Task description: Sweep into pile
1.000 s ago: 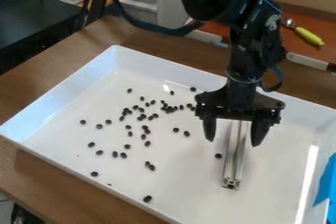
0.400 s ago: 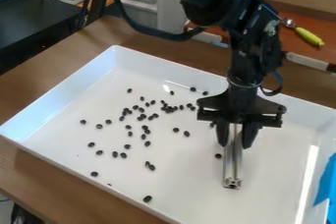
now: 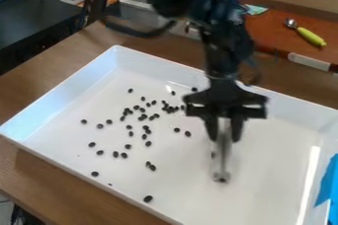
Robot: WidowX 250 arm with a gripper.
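Gripping metal bar [image 3: 222,159], hand [image 3: 225,136] inside tray [image 3: 72,88] edges, beans [image 3: 147,199] nearby

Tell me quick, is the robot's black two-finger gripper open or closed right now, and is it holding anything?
Black two-finger gripper: closed on a long silver metal bar, which points down between its fingers.
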